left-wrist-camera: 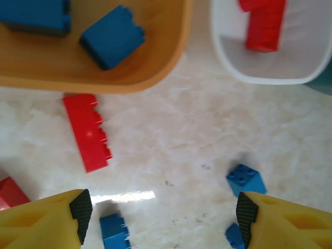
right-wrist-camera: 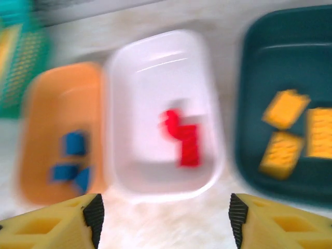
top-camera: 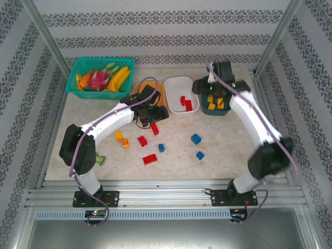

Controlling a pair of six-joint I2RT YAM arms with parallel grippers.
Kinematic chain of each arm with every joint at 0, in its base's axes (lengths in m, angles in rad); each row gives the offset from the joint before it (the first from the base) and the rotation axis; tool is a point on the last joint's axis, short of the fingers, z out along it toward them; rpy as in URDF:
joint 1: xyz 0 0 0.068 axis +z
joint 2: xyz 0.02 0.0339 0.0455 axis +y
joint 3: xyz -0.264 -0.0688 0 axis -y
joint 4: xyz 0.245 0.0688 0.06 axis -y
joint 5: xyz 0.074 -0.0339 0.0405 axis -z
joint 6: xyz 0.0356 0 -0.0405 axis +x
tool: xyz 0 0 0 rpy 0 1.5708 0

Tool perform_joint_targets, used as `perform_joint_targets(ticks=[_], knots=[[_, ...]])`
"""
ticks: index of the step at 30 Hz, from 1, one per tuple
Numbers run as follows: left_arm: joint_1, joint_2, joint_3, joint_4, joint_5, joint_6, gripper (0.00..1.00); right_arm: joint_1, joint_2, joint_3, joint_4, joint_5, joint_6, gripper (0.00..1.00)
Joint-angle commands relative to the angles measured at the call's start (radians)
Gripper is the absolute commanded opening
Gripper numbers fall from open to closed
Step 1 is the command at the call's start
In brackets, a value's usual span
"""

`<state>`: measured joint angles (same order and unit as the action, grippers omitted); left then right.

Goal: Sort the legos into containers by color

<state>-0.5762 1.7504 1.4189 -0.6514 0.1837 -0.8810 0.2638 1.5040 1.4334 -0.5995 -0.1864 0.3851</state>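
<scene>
I see blue legos (right-wrist-camera: 70, 161) in orange tub (right-wrist-camera: 46, 104), red legos (right-wrist-camera: 184, 140) in white tub (right-wrist-camera: 155, 67), yellow legos (right-wrist-camera: 282, 150) in teal tub (right-wrist-camera: 259, 52). Left gripper (left-wrist-camera: 163, 212) and right gripper (right-wrist-camera: 163, 215): jaws wide, empty.

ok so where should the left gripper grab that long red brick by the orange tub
Grip the long red brick at its middle, across the narrow width, coming straight down. It lies flat on the table with both long sides free, studs along one; the orange tub crowds its far end. The left gripper, open, already closes roughly across that width.
</scene>
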Motion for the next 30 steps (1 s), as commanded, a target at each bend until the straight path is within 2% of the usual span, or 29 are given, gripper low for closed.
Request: perform_joint_targets(ticks=[1,2,5,11,17,22,27,30], knots=[[-0.01,0.042,-0.014,-0.012,-0.072,-0.065,0.74,0.04,-0.166,-0.311,0.29,-0.271,0.128,0.79],[-0.011,0.057,-0.013,-0.007,-0.08,-0.075,0.74,0.06,-0.231,-0.392,0.328,-0.295,0.162,0.85],[-0.015,0.106,-0.002,-0.013,-0.107,-0.098,0.72,0.112,-0.375,-0.562,0.347,-0.307,0.22,0.94],[-0.029,0.171,-0.014,-0.004,-0.142,-0.143,0.7,0.146,-0.536,-0.723,0.293,-0.271,0.274,0.94],[-0.034,0.232,-0.008,0.024,-0.166,-0.144,0.66,0.148,-0.537,-0.717,0.272,-0.28,0.27,0.92],[-0.037,0.28,0.012,0.014,-0.182,-0.141,0.55,0.149,-0.515,-0.694,0.264,-0.287,0.263,0.91],[-0.043,0.289,0.012,0.005,-0.197,-0.138,0.36,0.147,-0.5,-0.678,0.25,-0.289,0.252,0.9],[-0.055,0.262,0.009,-0.02,-0.21,-0.143,0.31,0.148,-0.495,-0.666,0.245,-0.286,0.249,0.89]])
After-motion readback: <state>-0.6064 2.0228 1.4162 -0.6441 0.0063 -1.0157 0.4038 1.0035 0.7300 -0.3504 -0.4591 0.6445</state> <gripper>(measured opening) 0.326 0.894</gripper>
